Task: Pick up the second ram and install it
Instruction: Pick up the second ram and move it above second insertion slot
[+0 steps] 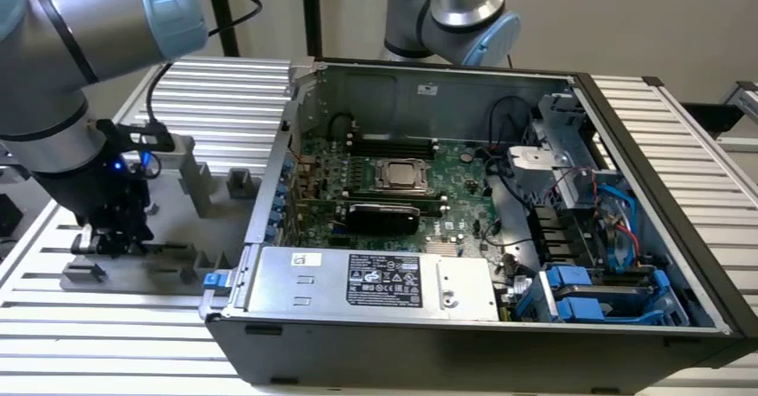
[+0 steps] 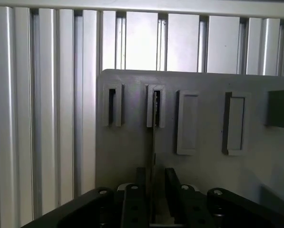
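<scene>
The second ram (image 2: pixel 153 152) stands on edge in a slot of the grey plastic tray (image 2: pixel 132 142) and shows as a thin dark strip running up from between my fingers. My gripper (image 2: pixel 156 190) straddles its near end. The left finger (image 2: pixel 142 187) is close against it, and a small gap shows beside the right finger (image 2: pixel 172 187), so the gripper is open. In the exterior view the gripper (image 1: pixel 116 241) is low over the tray (image 1: pixel 177 236), to the left of the open computer case (image 1: pixel 474 325). The motherboard (image 1: pixel 456 170) lies inside the case.
Several raised grey blocks (image 2: pixel 234 123) stand on the tray beside the ram's slot. Ribbed aluminium table rails (image 2: pixel 37 95) surround the tray. Inside the case are the processor socket (image 1: pixel 403 176), long black slots (image 1: pixel 391 138), cables and blue drive bays (image 1: pixel 592 289). A second robot arm (image 1: pixel 456 14) stands behind the case.
</scene>
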Motion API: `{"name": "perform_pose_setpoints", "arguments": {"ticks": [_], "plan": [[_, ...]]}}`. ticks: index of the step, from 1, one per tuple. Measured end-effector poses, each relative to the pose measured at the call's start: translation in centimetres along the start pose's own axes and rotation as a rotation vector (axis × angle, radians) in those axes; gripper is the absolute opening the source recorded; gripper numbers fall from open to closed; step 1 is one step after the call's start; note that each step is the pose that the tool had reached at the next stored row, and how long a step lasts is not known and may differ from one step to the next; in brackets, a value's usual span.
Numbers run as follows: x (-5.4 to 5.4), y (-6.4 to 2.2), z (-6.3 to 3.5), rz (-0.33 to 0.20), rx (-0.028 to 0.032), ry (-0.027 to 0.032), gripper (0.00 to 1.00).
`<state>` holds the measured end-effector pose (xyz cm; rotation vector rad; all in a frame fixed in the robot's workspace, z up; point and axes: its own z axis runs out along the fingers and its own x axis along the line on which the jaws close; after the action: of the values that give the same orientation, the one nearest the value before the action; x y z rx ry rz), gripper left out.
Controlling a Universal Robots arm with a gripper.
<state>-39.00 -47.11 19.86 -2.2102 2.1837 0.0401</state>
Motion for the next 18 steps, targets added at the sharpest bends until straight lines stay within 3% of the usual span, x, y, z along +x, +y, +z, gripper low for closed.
{"name": "perform_pose_setpoints", "arguments": {"ticks": [3, 13, 14, 18], "plan": [[0.04, 0.00, 0.03, 0.000, 0.0002, -0.0066, 1.00], [0.34, 0.01, 0.27, 0.000, -0.0004, -0.0068, 1.00], [0.35, 0.01, 0.28, 0.000, -0.0005, -0.0067, 0.00], [0.36, 0.01, 0.31, 0.001, -0.0007, -0.0066, 0.00]]}}
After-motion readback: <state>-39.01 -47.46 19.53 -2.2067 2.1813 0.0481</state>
